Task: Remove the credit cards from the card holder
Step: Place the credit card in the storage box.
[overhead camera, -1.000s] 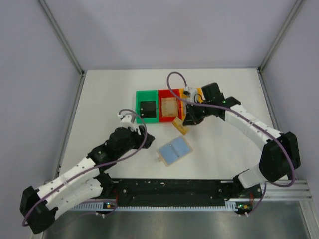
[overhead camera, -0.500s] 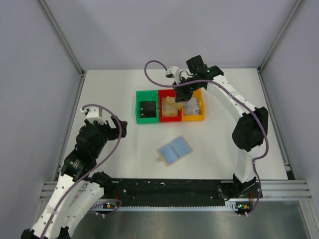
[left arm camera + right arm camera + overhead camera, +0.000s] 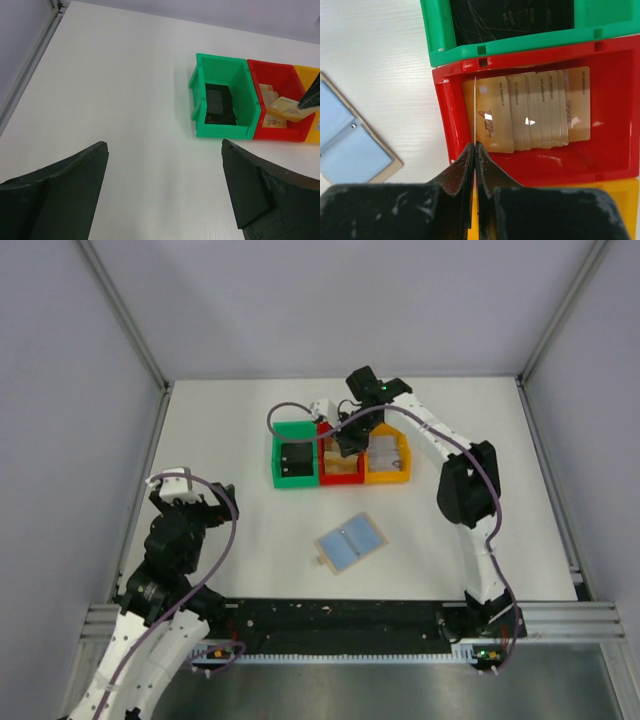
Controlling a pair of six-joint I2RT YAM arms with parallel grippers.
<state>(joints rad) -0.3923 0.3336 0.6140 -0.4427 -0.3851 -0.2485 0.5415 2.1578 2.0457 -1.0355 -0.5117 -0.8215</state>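
Cards (image 3: 535, 110) seem thin, stiff and slippery to me, so my right gripper (image 3: 475, 147) squeezes one card (image 3: 286, 107) by its edge over the red bin (image 3: 445, 125), my left gripper (image 3: 164, 150) gapes wide holding nothing, and the card holder (image 3: 351, 543) lies unfolded on the table (image 3: 220, 440).

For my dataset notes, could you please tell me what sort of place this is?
Probably a robotics lab cell: a white table, grey panel walls on aluminium posts, and three coloured bins.
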